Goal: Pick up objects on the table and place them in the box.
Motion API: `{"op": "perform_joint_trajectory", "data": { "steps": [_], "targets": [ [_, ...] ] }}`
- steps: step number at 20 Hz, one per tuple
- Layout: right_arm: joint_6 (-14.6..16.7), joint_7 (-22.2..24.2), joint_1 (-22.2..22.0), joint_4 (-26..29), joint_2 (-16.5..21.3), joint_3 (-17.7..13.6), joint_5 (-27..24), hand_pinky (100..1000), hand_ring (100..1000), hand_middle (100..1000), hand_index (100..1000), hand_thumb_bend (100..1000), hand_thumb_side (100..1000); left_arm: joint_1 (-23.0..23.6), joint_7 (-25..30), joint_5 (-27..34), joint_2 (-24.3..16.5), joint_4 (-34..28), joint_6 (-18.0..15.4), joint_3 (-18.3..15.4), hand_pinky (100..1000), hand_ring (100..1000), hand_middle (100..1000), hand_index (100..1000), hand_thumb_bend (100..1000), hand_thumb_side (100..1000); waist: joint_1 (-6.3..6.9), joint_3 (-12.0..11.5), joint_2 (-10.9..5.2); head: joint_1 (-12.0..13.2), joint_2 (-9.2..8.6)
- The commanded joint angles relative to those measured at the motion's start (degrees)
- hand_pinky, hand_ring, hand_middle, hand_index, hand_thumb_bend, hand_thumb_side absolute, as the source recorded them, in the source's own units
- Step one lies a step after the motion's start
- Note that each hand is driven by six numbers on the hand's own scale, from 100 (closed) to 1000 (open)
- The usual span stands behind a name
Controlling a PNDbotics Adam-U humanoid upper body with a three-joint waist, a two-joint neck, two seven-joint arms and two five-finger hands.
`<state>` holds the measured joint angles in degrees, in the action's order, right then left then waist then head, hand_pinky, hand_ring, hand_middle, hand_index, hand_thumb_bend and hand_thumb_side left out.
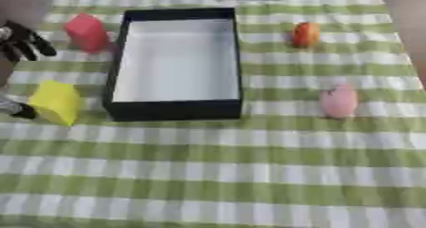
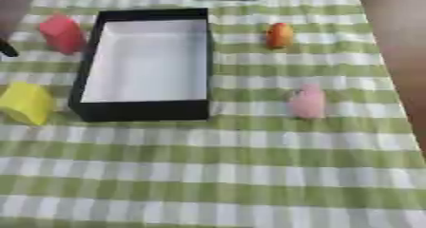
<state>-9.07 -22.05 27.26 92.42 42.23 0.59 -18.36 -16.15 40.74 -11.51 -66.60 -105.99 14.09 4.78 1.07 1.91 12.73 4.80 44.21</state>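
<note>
Your checked tabletop [image 1: 216,175] carries a yellow object [image 1: 56,102] beside the box [image 1: 176,109], a pink object [image 1: 339,101], a red object [image 1: 86,31] and an orange object [image 1: 305,34]. Left hand [image 1: 21,41] shows at the left edge, fingers relaxed, holding nothing.

Left robot hand [image 1: 23,42] edge-cropped

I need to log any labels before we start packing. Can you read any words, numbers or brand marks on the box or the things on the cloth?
None can be read.
Box: plain black walls, white inside, no print showing.
Red object, yellow object, orange object, pink object: no lettering shows; too blurred to rule out small marks.
Checked cloth: pattern only.
</note>
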Motion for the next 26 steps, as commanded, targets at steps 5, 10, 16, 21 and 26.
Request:
{"op": "perform_joint_trajectory", "data": {
  "steps": [5,10,16,21,26],
  "targets": [
    [0.12,-0.51,-0.46,0.28,1.54,-1.21,0.14,758,692,753,897,100,683,-6.20,-3.37,-3.90,-0.14,-2.10,1.86,-6.39,770,776,761,845,669,100,-0.56,-1.11,-1.48,-1.61,-0.09],
    [0.14,-0.54,-0.18,0.37,1.51,-1.14,0.12,758,692,753,897,100,683,-5.28,-8.16,-5.66,-0.10,-0.53,-1.05,-11.39,770,776,761,845,669,100,-0.44,-0.82,-1.18,-1.35,-0.09],
    [0.04,-0.27,0.28,0.34,1.28,-0.83,0.10,757,691,753,897,100,686,-2.54,-5.78,-2.32,-2.33,1.27,-1.70,-4.92,820,841,821,864,717,100,-0.49,0.07,-1.14,-0.82,-0.09],
    [-0.04,-0.08,0.54,0.29,1.17,-0.64,0.11,757,691,753,896,100,689,-3.75,-0.73,-2.39,-3.02,3.78,-0.43,-0.59,841,865,840,863,754,100,-0.50,0.43,-1.00,-0.33,-0.09],
    [-0.17,0.01,0.60,0.13,1.13,-0.48,0.12,757,693,754,896,100,694,-4.85,4.09,-1.00,-2.94,6.05,-0.46,1.13,839,865,842,853,746,100,-0.50,0.44,-0.66,-0.05,-0.09]
  ]
}}
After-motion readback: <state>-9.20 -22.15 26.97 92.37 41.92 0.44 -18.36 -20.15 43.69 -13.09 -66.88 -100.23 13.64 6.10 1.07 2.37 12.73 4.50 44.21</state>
